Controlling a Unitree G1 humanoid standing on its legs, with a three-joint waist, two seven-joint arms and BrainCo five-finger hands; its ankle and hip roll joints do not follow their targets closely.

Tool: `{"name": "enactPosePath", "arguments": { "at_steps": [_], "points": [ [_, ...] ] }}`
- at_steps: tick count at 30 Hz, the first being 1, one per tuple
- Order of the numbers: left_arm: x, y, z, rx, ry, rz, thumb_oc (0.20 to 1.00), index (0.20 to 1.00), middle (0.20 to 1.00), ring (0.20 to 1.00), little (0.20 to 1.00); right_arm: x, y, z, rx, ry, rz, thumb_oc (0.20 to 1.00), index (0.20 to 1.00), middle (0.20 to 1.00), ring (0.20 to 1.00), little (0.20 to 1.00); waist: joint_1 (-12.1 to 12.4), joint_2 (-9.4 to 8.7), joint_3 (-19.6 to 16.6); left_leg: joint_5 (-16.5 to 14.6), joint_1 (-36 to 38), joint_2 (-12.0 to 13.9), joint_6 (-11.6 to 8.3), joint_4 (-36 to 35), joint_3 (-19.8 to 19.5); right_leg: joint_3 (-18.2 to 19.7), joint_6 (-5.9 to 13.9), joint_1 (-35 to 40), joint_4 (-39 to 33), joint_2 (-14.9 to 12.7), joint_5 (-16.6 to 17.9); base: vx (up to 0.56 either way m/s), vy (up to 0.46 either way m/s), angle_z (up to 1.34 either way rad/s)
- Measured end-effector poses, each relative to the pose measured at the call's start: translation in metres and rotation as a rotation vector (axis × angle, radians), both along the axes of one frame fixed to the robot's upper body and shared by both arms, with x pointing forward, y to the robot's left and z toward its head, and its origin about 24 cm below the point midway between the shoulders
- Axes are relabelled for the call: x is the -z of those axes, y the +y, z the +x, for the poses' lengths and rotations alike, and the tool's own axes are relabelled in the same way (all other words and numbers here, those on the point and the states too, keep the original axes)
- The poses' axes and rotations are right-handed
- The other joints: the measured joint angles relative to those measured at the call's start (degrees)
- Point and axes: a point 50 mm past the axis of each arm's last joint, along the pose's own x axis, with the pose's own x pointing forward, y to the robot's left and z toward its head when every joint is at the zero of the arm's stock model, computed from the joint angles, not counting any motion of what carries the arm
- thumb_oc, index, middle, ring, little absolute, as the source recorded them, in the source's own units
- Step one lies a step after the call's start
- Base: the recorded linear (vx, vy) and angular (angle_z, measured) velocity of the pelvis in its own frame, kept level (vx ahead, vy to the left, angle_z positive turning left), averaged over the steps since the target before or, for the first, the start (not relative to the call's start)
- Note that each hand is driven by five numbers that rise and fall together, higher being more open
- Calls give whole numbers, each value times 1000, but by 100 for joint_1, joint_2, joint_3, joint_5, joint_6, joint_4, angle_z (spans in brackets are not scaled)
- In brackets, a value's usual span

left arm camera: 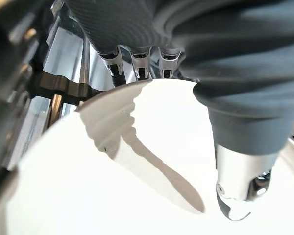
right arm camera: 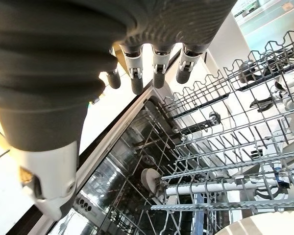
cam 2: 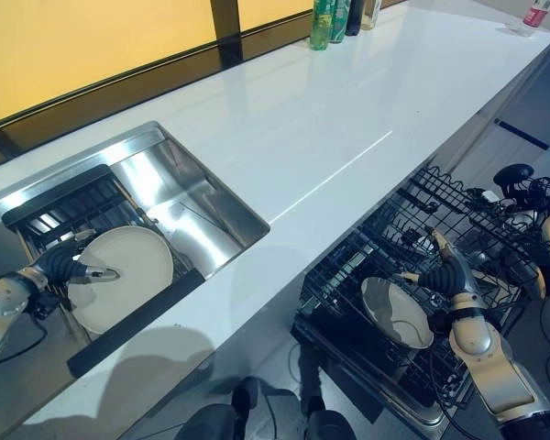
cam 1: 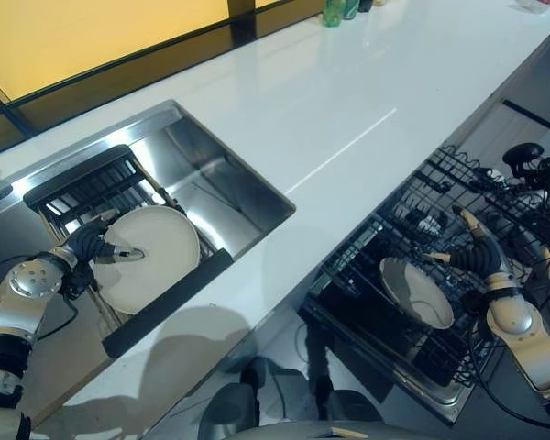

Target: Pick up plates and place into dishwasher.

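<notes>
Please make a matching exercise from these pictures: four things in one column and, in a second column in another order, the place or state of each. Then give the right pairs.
Things:
1. white plate
2. second plate
3. left hand
4. green bottles

Places or states:
A. standing at the far edge of the white counter
B. in the dish rack over the sink
C. open around a plate's rim, thumb over its face
D. in the pulled-out dishwasher rack, by the right hand

Pairs: 1-B, 2-D, 3-C, 4-A
</notes>
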Motion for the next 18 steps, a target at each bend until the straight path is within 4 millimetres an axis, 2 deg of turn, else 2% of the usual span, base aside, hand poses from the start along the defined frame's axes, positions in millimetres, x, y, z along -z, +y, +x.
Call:
{"name": "enactPosePath", "arguments": {
  "at_steps": [4,8,18],
  "points": [
    [-6,1,1,43,94,7,1000,1000,1000,1000,1000,-8,0,1,-14,-6,-16,1000,1000,1000,1000,1000,0,11,4,-15,-29,-35,12,47,7,12,32,17,-30,-34,23,17,10,1],
    [-12,3,3,56,162,2,1000,1000,1000,1000,1000,-6,3,0,-29,18,-22,1000,1000,1000,1000,1000,-12,16,6,-14,3,-72,14,60,10,9,52,83,-74,-75,37,37,28,1],
    [-8,3,-3,64,224,-188,1000,1000,1000,1000,1000,-7,5,0,-27,26,-12,1000,1000,1000,1000,1000,-3,117,-35,-14,166,-107,16,-21,-3,-42,63,273,-150,-122,41,16,20,2]
  ]
}}
